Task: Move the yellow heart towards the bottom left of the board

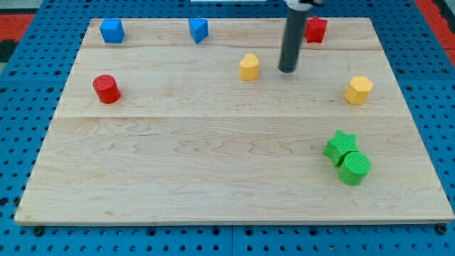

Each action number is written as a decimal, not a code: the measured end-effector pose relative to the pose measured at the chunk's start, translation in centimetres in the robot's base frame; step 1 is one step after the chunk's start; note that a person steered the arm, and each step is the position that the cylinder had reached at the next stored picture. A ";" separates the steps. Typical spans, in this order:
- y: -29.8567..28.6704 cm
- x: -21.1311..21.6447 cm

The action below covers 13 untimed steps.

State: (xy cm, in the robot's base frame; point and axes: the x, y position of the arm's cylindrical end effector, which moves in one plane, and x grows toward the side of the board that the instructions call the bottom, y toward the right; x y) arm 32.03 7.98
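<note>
My tip (286, 70) rested on the wooden board (213, 163) just to the view's right of the yellow heart (249, 67), near but apart, in the upper middle. The rod had no jaws. A red block (316, 29) sat behind the rod; a yellow hexagon (359, 89) lay further right.

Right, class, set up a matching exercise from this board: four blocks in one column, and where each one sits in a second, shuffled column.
Blocks:
1. yellow heart
2. red cylinder
3. green star
4. blue cube

Places:
A. top left corner of the board
B. just to the view's left of my tip
C. left edge, below the blue cube
D. lower right, touching the green cylinder

Pairs: 1-B, 2-C, 3-D, 4-A
</note>
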 end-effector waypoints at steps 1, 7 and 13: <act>-7.1 -0.4; -12.7 -0.7; -9.7 11.5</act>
State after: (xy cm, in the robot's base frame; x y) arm 43.48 -1.69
